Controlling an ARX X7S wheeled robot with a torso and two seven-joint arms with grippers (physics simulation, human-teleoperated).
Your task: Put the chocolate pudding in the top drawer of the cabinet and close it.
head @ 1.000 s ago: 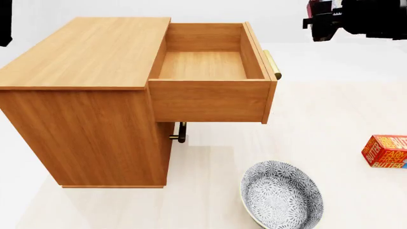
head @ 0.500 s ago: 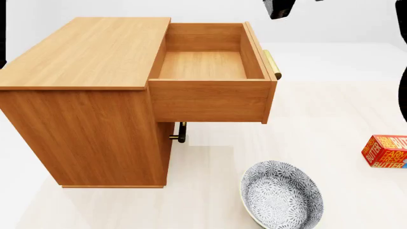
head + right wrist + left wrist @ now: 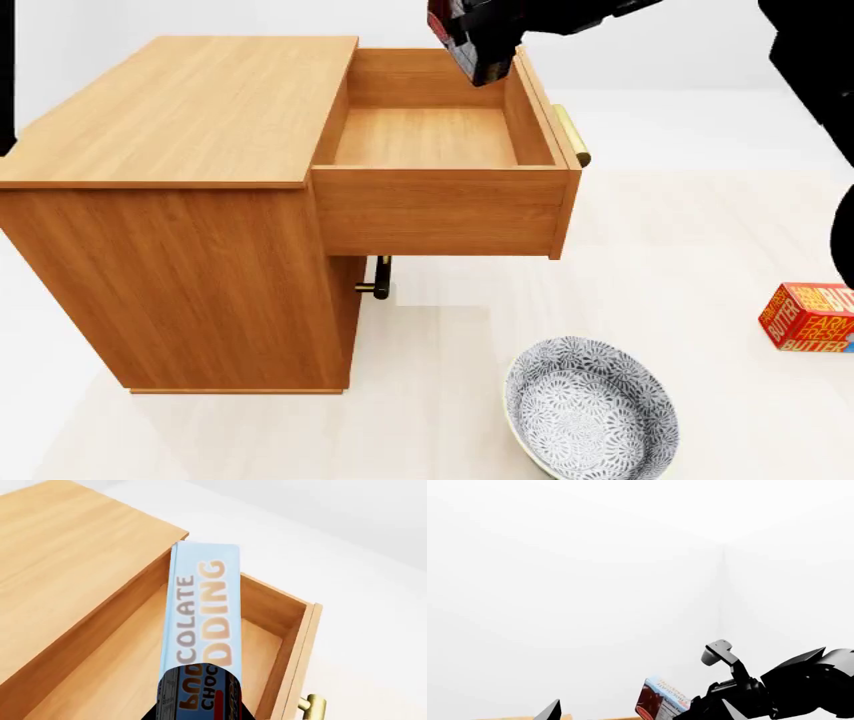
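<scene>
The chocolate pudding (image 3: 477,55) is a thin box with dark red faces and a light blue edge. My right gripper (image 3: 489,28) is shut on it and holds it in the air over the far right corner of the open top drawer (image 3: 441,212) of the cabinet (image 3: 187,110). In the right wrist view the pudding (image 3: 200,610) hangs above the drawer (image 3: 127,650), whose inside holds nothing. My left gripper (image 3: 640,716) is open and raised, facing a white wall, with the pudding (image 3: 659,701) far beyond it.
A patterned grey bowl (image 3: 591,408) lies on the table in front of the drawer. An orange-red butter box (image 3: 809,317) sits at the right edge. The drawer's brass handle (image 3: 571,135) sticks out to the right. The lower drawer's handle (image 3: 378,277) shows beneath.
My right gripper has carried the pudding leftward from the upper right of the head view to above the drawer's far right corner. The drawer and cabinet have not moved.
</scene>
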